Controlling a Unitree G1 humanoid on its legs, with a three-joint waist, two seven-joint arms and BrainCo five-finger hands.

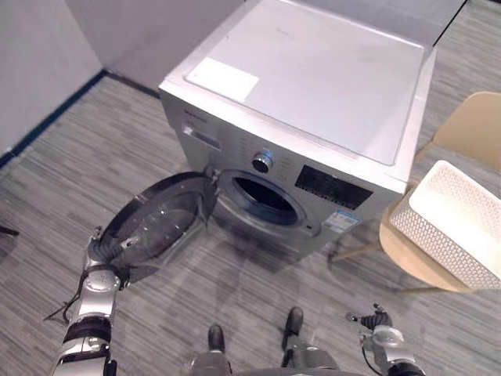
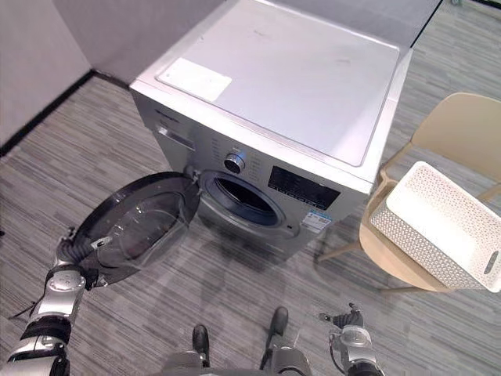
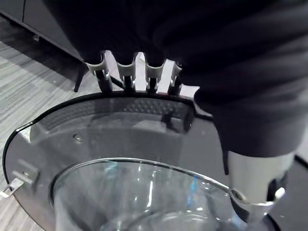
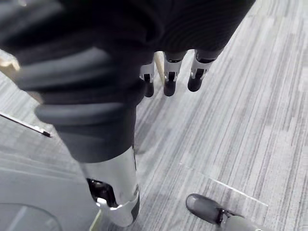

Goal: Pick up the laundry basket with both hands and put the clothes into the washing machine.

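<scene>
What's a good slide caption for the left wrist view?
Left hand at the rim of the open washing machine door.

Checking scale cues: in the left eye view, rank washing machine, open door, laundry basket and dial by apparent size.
1. washing machine
2. open door and laundry basket: alike; basket cropped
3. dial

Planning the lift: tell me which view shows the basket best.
Right eye view: the basket sits nearly whole on the chair, one handle slot visible. The left eye view cuts off its right end.
</scene>
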